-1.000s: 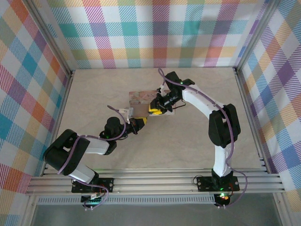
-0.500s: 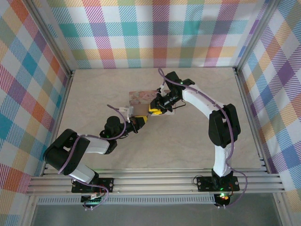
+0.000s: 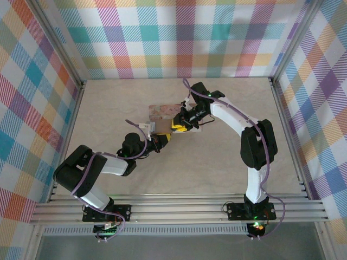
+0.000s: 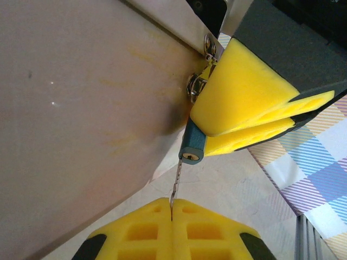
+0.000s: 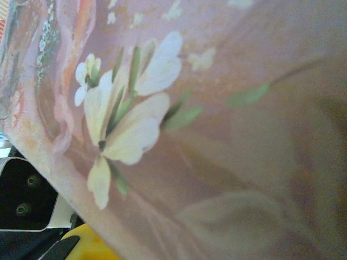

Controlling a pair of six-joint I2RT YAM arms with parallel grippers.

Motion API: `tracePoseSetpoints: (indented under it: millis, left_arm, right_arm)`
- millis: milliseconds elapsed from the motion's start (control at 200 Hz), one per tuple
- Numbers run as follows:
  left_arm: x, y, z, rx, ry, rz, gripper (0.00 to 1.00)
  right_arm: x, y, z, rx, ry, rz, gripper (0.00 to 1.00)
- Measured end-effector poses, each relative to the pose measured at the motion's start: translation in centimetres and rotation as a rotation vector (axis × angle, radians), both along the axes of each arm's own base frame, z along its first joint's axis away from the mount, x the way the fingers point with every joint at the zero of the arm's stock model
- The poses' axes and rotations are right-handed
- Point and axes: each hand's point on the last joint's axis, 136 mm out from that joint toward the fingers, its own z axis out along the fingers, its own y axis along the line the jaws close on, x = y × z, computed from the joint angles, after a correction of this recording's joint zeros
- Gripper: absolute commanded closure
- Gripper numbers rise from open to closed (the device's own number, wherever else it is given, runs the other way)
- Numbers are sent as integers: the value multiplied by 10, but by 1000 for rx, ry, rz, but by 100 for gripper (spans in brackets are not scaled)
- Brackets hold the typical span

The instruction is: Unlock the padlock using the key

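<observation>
In the left wrist view my left gripper [image 4: 171,203] is shut on the key [image 4: 174,184], a thin grey sliver standing up out of its yellow fingertips. The key's tip sits just below and left of the keyhole in the end of the padlock [image 4: 192,147], which is small and blue-green. My right gripper [image 4: 205,132] is shut on the padlock, whose end sticks out from between the yellow fingers. Its shackle is hidden. From above, the left gripper [image 3: 162,140] and right gripper [image 3: 178,125] meet at the near edge of the pink tin [image 3: 160,111].
The pink tin's side wall [image 4: 81,108] rises close on the left of the key, with a silver clasp [image 4: 195,86] by the padlock. Its flowered lid [image 5: 179,135] lies right under the right wrist camera. Checked walls [image 3: 179,38] ring the beige table [image 3: 108,108].
The left arm has edged slightly up and right toward the padlock. The right arm and the tin have stayed put.
</observation>
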Motion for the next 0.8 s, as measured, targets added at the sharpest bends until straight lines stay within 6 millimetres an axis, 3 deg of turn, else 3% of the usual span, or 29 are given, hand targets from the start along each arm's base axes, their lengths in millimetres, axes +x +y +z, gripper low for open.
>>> tracePoseSetpoints:
  millis: [800]
  left_arm:
    - [-2, -1, 4, -11, -11, -10, 100]
  right_arm:
    - [0, -1, 1, 2, 3, -1, 100]
